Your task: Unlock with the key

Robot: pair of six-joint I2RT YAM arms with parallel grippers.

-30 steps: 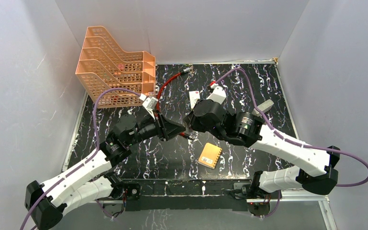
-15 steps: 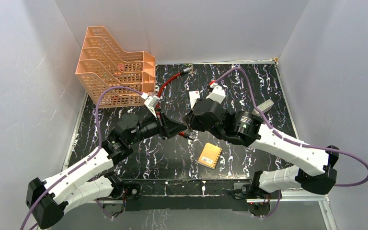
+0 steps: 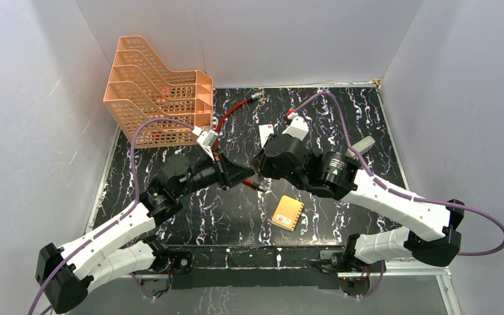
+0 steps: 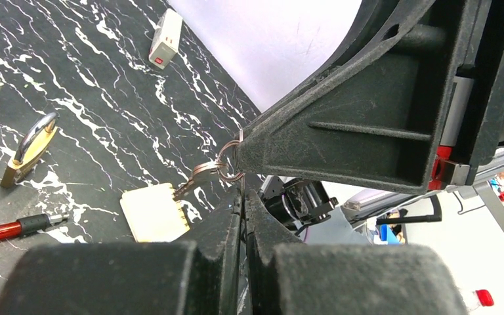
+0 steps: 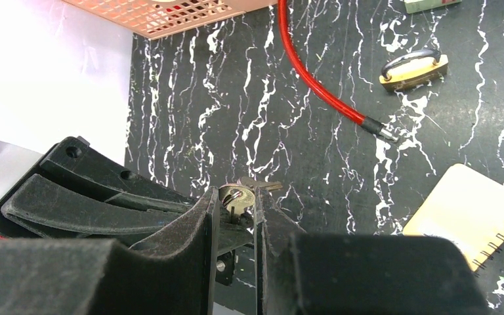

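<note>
The key (image 4: pixel 200 174) is small and dull brownish metal, and hangs on a ring in the air above the table. My left gripper (image 4: pixel 243 193) is shut, with the key caught at its tips. In the right wrist view the key's round head (image 5: pixel 235 195) sits between my right gripper's (image 5: pixel 237 197) narrowly spaced fingers, which close against its edges. The two grippers meet tip to tip mid-table in the top view, left gripper (image 3: pixel 248 173) and right gripper (image 3: pixel 258 168). The brass padlock (image 4: pixel 29 147) stands upright on the table, apart from both; it also shows in the right wrist view (image 5: pixel 413 69). The arms hide it in the top view.
A red cable (image 3: pixel 226 118) runs from the back to a metal end (image 3: pixel 257 186) below the grippers. A tan spiral notebook (image 3: pixel 287 212) lies at the front. An orange rack (image 3: pixel 154 88) stands at the back left. Small white boxes (image 3: pixel 266 134) lie behind the right arm.
The left arm has shifted slightly toward the right gripper. The grippers stay tip to tip at the key; the left one has shut, and the rest is unchanged.
</note>
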